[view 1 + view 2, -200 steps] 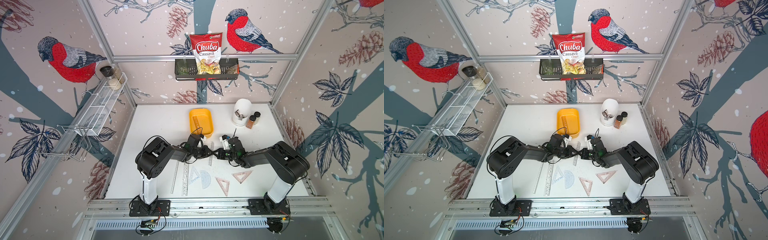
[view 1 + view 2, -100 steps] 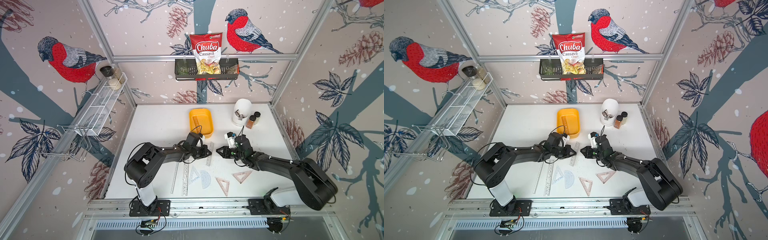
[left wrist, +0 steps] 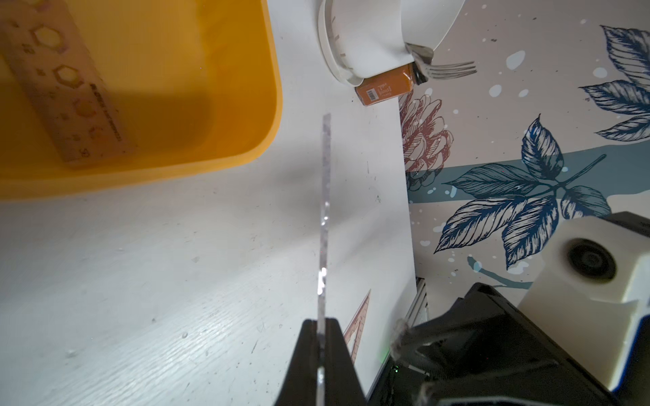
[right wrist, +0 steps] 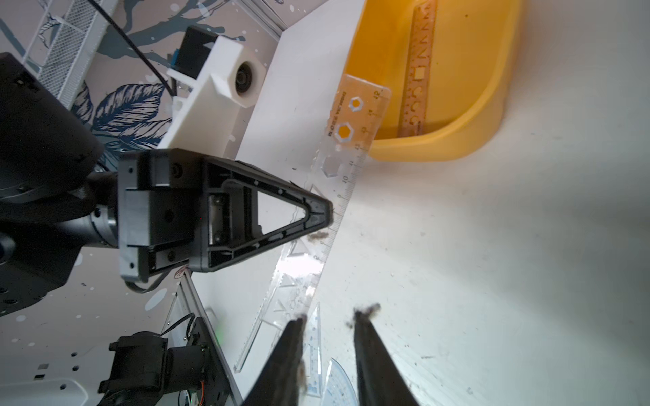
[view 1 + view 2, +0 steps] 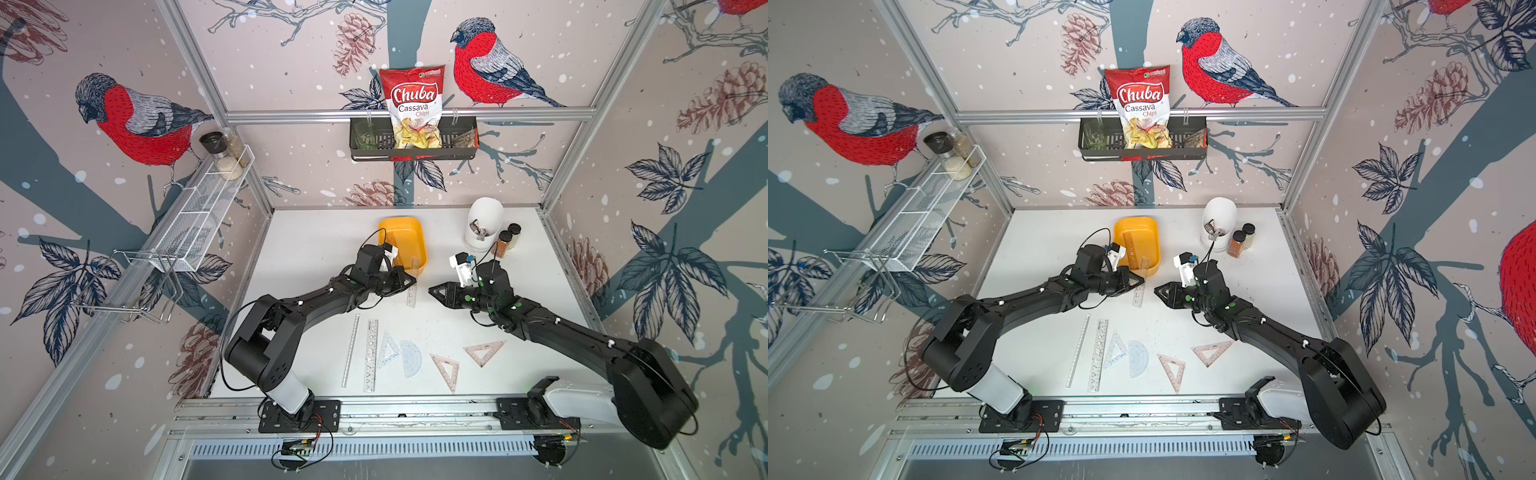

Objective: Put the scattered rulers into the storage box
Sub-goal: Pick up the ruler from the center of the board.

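Note:
My left gripper point(image 5: 411, 281) point(image 3: 320, 321) is shut on a clear stencil ruler point(image 5: 412, 291) point(image 3: 325, 211) point(image 4: 348, 168), which it holds just in front of the near corner of the yellow-orange storage box point(image 5: 419, 245) point(image 5: 1152, 237). One pinkish stencil ruler point(image 5: 1131, 251) point(image 4: 420, 70) lies inside the box. My right gripper point(image 5: 432, 289) point(image 4: 330, 316) stands open and empty, a short way to the right of the held ruler. Several more rulers lie near the front edge: a straight one point(image 5: 351, 351), a stencil ruler point(image 5: 371, 355), a blue triangle point(image 5: 388, 351), a protractor point(image 5: 411, 357) and two pink triangles point(image 5: 446, 370) point(image 5: 484, 351).
A tall white pot point(image 5: 484, 224) with cutlery and two spice jars point(image 5: 505, 241) stand at the back right. A black wire basket point(image 5: 413, 143) with a chips bag hangs on the back wall. A white wire shelf point(image 5: 199, 216) runs along the left wall.
My right gripper has opened, let go of the clear stencil ruler and moved up. The left gripper has closed on the ruler and has carried it towards the box.

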`<control>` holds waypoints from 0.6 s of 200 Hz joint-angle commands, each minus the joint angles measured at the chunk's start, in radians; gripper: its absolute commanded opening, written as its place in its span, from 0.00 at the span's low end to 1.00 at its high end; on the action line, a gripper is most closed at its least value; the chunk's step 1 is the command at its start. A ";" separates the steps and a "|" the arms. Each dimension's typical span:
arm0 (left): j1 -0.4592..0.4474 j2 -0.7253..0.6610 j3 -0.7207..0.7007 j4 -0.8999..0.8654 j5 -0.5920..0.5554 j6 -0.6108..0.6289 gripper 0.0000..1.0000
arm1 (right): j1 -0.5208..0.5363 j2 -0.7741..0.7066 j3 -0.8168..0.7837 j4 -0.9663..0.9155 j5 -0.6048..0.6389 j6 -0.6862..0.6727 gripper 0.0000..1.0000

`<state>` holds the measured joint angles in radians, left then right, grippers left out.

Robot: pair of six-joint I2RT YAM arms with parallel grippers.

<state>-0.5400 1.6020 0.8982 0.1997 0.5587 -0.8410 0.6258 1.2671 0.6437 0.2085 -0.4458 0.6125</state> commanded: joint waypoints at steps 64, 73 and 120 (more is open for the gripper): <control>0.106 0.025 -0.014 0.214 0.145 -0.183 0.00 | 0.001 0.069 0.071 0.191 -0.114 0.166 0.47; 0.113 0.035 -0.013 0.235 0.154 -0.195 0.00 | -0.004 0.079 0.069 0.218 -0.125 0.185 0.49; 0.159 0.087 -0.009 0.382 0.222 -0.296 0.00 | -0.043 0.167 0.088 0.333 -0.219 0.261 0.58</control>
<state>-0.3985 1.6749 0.8864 0.4362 0.7223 -1.0683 0.5926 1.4017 0.7124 0.4370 -0.5983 0.8207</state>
